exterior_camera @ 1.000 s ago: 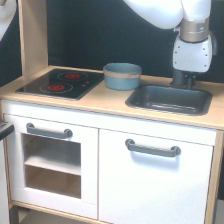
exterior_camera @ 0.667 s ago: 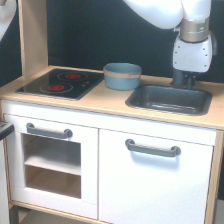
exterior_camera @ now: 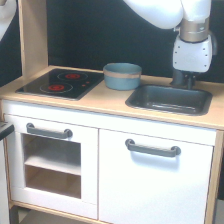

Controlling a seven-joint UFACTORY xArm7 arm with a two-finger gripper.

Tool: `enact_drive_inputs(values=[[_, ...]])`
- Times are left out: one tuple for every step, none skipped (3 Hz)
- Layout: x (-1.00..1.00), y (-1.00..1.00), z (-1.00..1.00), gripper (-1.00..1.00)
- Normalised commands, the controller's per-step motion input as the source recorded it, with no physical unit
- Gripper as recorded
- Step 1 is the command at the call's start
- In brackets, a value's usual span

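Tool point(exterior_camera: 183, 83) above grey sink's point(exterior_camera: 169, 99) rear rim

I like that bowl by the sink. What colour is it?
The bowl is blue-grey, seen in the exterior view.

wooden counter point(exterior_camera: 107, 102) bears bowl point(exterior_camera: 122, 76), hob point(exterior_camera: 56, 83), sink point(exterior_camera: 170, 99).

A dark wall point(exterior_camera: 100, 35) stands behind the pale wooden counter point(exterior_camera: 107, 102). Below it are white cabinet doors point(exterior_camera: 155, 185) with grey handles point(exterior_camera: 152, 148); a wooden post point(exterior_camera: 32, 37) rises at the counter's left rear corner.
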Motion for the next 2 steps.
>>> enact_drive_inputs(values=[[1.00, 1.00, 1.00, -1.00], [1.00, 1.00, 1.00, -0.81]])
